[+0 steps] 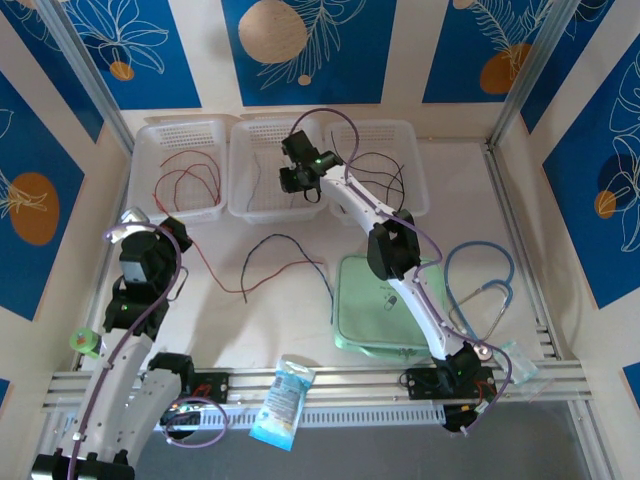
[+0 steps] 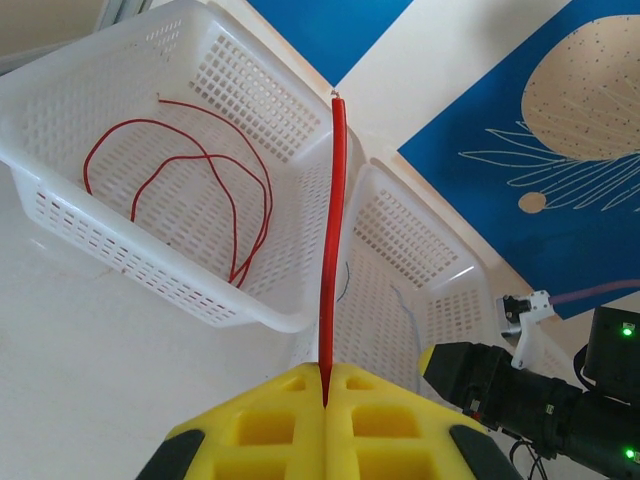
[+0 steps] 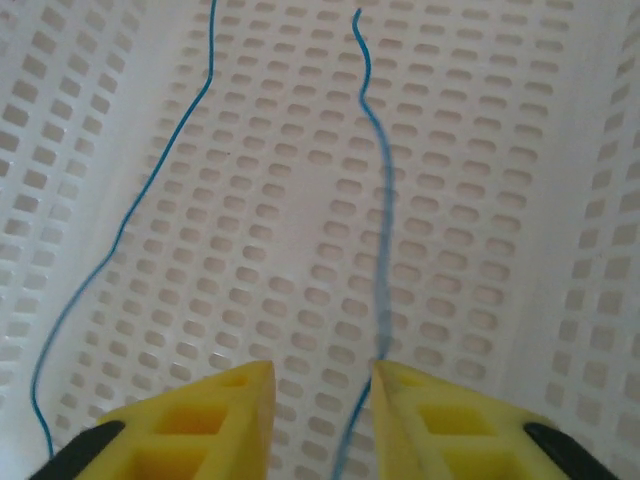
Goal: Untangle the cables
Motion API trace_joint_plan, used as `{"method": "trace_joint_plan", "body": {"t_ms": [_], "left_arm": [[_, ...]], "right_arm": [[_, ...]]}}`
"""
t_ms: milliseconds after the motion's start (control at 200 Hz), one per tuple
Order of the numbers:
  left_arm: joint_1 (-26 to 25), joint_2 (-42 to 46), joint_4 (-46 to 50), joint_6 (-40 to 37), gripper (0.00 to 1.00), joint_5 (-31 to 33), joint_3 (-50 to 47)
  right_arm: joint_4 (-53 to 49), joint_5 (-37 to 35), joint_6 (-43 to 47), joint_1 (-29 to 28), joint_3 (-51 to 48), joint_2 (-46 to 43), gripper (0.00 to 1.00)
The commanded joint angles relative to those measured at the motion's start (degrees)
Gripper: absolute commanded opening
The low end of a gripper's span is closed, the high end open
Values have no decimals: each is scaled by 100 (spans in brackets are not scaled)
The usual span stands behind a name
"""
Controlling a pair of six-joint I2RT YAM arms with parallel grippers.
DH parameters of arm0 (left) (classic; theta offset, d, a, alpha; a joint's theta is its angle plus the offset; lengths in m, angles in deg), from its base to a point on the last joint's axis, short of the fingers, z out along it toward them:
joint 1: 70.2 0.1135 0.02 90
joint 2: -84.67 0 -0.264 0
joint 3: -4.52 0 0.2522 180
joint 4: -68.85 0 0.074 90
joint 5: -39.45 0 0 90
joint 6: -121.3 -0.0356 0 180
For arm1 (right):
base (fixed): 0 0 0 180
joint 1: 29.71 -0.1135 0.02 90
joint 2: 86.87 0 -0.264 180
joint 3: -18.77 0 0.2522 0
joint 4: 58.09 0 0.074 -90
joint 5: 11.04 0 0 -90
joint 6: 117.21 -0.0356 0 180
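- On bench [image 1: 300,320]: red wire [image 1: 215,270] crossing blue-grey wire [image 1: 285,237]; keep pull low, slow.
- In wide white basket [image 1: 250,205]: right fingers [image 3: 250,400] parted, blue wire [image 3: 382,250] loose beside one; lift clear.
- Clenched on red wire: left fingers [image 2: 340,395]; draw toward small left basket [image 1: 180,123].

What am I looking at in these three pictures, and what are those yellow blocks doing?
These are two robot arms bolted to a table. One picture looks down from above; the other two come from small cameras on the wrists. The left arm's yellow fingers are pinched shut on a thin red wire. The right arm's yellow fingers stand apart inside a white plastic basket, a thin blue wire beside one finger. On the table lie more loose wires, a pale green tray and a light-blue cord.
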Motion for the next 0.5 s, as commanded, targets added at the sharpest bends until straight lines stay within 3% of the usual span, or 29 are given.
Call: {"method": "trace_joint_plan", "body": {"t_ms": [0,120,210,495], "left_arm": [[48,14,76,-37,0,-75,264],[48,1,72,-77,0,-28,351],[48,-62,67,-141,0,-19,456],[48,-613,-240,-236,0,-305,1275]], "right_arm": [[82,173,86,35,111,-475,43],[150,103,316,42,130,-794,62],[72,-25,393,52,164,-1042,69],[166,-77,529,77,-441,-2233,71]]}}
